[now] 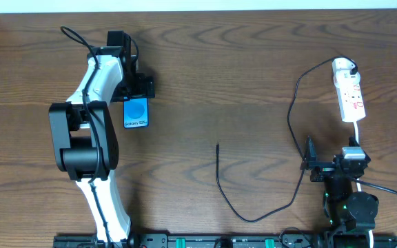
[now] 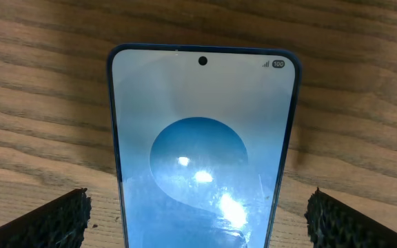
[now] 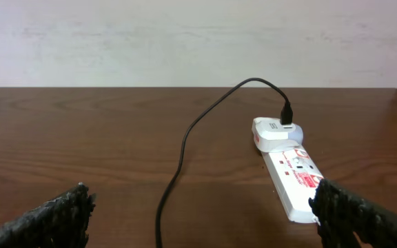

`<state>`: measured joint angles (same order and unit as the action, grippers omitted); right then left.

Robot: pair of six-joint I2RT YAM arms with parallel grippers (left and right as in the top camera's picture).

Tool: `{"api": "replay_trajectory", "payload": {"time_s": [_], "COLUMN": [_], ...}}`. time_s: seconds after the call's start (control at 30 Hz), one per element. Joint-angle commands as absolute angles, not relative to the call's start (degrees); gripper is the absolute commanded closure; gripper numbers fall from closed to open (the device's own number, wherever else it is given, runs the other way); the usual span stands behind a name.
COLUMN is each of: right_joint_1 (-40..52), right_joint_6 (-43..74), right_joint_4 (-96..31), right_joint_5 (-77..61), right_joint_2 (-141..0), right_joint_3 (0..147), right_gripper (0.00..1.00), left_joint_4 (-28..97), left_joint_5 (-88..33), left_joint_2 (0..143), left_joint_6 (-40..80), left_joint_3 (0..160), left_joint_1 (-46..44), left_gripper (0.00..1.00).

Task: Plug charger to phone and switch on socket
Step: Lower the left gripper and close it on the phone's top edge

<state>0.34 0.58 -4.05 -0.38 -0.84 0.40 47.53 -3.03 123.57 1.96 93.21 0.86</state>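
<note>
**Both grippers open, charger tip lying loose**

left gripper (image 2: 202, 231) is hovering over the phone (image 1: 136, 114). Its fingers (image 2: 54, 220) are spread wide, one on each side of the phone body. The wrist view is showing bare wood in both gaps, so it is gripping nothing. The phone is lying flat, screen up, on the left half of the bench (image 1: 240, 83), nearer the far edge than the near one.

right gripper (image 3: 205, 220) is sitting by the right end of the near edge, also wide open and empty, facing the socket (image 1: 352, 100). The socket is lying along the right edge, reaching toward the far right corner, with its white cord (image 1: 358, 131) running back toward the right arm. The white adapter (image 1: 344, 67) is sitting in the socket's far end.

The charger (image 1: 289, 114) cable is leaving the adapter, arcing left, dropping just beside the right gripper and looping close to the near edge. From there it is climbing back to mid-bench. The plug tip (image 1: 218, 147) is lying bare on the wood near bench centre, well apart from the phone. Socket switch position: cannot tell.
</note>
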Motion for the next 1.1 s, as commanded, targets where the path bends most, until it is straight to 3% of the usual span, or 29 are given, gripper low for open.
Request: {"api": "replay_trajectory", "payload": {"time_s": [0.0, 1.07], "right_joint_1": [0.0, 0.0], "right_joint_6": [-0.3, -0.3], "right_joint_4": [-4.3, -4.3], "right_joint_5": [-0.3, -0.3], "right_joint_2": [-0.5, -0.5], "right_joint_3": [0.3, 0.3], "right_gripper": [0.01, 0.01], "left_joint_4": [47.6, 43.6], "left_joint_5": [-2.3, -2.1], "left_joint_2": [124.3, 124.3], "left_joint_6": [2.9, 2.9], "left_joint_3": [92.8, 88.3], "left_joint_1": [1.0, 1.0], "left_gripper": [0.00, 0.00]}}
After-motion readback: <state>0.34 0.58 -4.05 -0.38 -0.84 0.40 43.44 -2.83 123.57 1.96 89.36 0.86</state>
